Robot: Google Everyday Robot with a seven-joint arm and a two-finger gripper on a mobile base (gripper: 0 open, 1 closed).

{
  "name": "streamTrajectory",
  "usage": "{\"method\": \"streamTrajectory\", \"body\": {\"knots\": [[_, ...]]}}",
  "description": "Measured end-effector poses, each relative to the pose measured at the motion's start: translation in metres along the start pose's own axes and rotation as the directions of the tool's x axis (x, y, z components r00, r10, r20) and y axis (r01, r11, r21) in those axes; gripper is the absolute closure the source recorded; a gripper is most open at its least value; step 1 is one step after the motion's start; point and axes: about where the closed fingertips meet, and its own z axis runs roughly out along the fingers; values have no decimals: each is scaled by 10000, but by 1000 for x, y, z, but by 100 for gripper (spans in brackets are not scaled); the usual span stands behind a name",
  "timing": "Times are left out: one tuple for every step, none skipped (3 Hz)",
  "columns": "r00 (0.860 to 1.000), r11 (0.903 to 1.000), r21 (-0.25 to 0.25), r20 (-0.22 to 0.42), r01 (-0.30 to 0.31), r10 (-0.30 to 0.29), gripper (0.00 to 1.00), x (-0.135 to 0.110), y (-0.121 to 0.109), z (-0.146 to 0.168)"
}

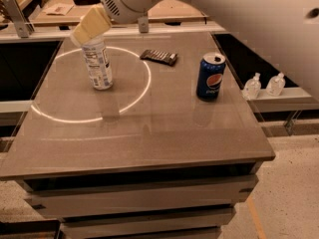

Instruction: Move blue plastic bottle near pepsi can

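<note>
The blue plastic bottle [98, 64] stands upright on the left part of the table, inside a bright ring of light. Its pale printed label shows; its cap is hidden. My gripper [91, 25], cream-coloured, hangs from the white arm and sits right at the bottle's top, covering the cap. The pepsi can [210, 77] stands upright on the right part of the table, well apart from the bottle.
A flat dark snack wrapper [158, 57] lies between the bottle and the can, toward the back. Two small clear pump bottles [252, 86] stand on a lower ledge right of the grey table [149, 143]. Benches with clutter lie behind.
</note>
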Motion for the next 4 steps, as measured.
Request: {"method": "streamTrajectory", "body": {"knots": [[9993,9992,-175,21,372,-372,0,-7,4,32],[9964,9944,-652,-141,829,-840,0,-19,8,57],[9928,9879,-1065,-293,1127,-1164,0,-24,12,72],[9916,9840,-1435,-582,1060,-1153,0,-14,15,83]]}}
